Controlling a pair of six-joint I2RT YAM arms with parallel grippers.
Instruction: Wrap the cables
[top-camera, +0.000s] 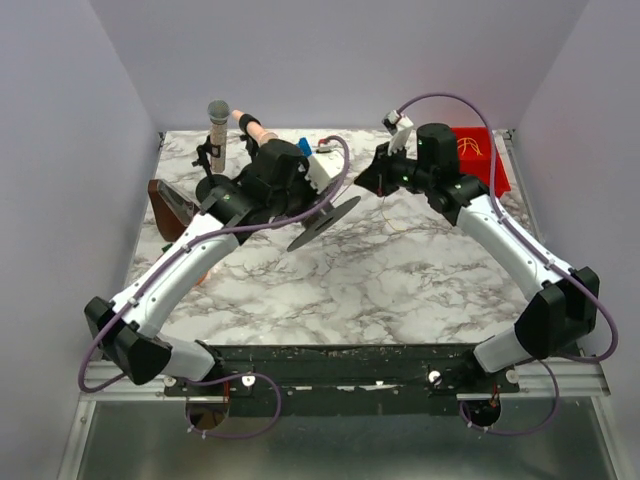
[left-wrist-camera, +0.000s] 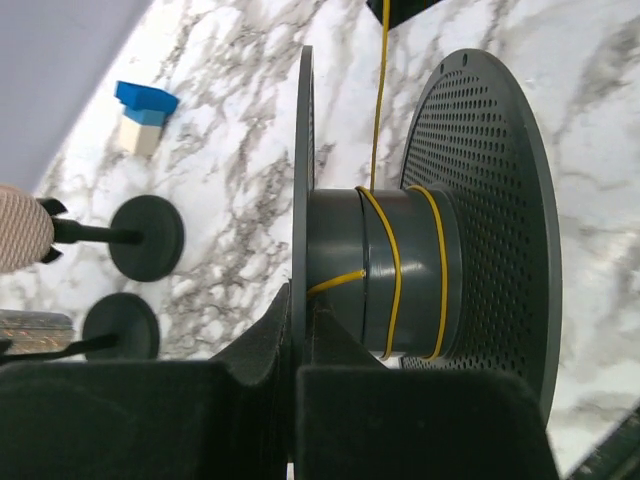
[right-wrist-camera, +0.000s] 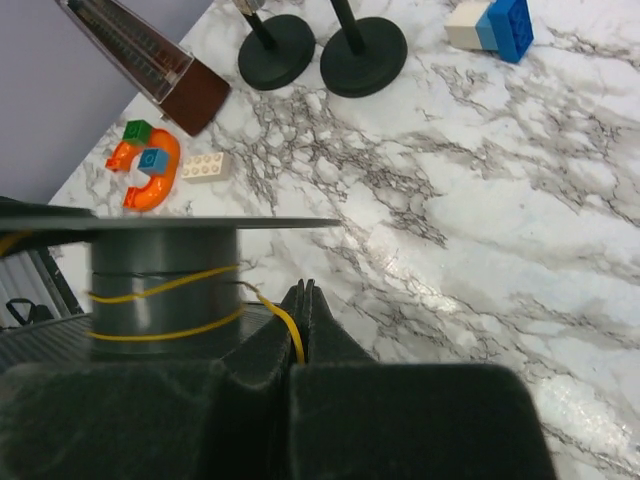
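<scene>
My left gripper (left-wrist-camera: 300, 312) is shut on the thin flange of a dark grey spool (left-wrist-camera: 400, 270), which it holds above the table (top-camera: 325, 222). The yellow cable (left-wrist-camera: 378, 110) lies in a couple of turns round the spool's hub and runs taut from it to my right gripper (right-wrist-camera: 303, 292). That gripper is shut on the cable (right-wrist-camera: 285, 318) just beside the spool (right-wrist-camera: 165, 285). In the top view my right gripper (top-camera: 366, 180) sits right of the spool and my left gripper (top-camera: 316, 204) just behind it.
A red tray (top-camera: 480, 150) lies at the back right. A microphone (top-camera: 218, 122) on round stands (left-wrist-camera: 145, 237), a brown metronome (top-camera: 168, 205) and a blue-and-white block (left-wrist-camera: 145, 115) stand at the back left. An orange toy (right-wrist-camera: 150, 165) and a white brick (right-wrist-camera: 205, 165) lie nearby.
</scene>
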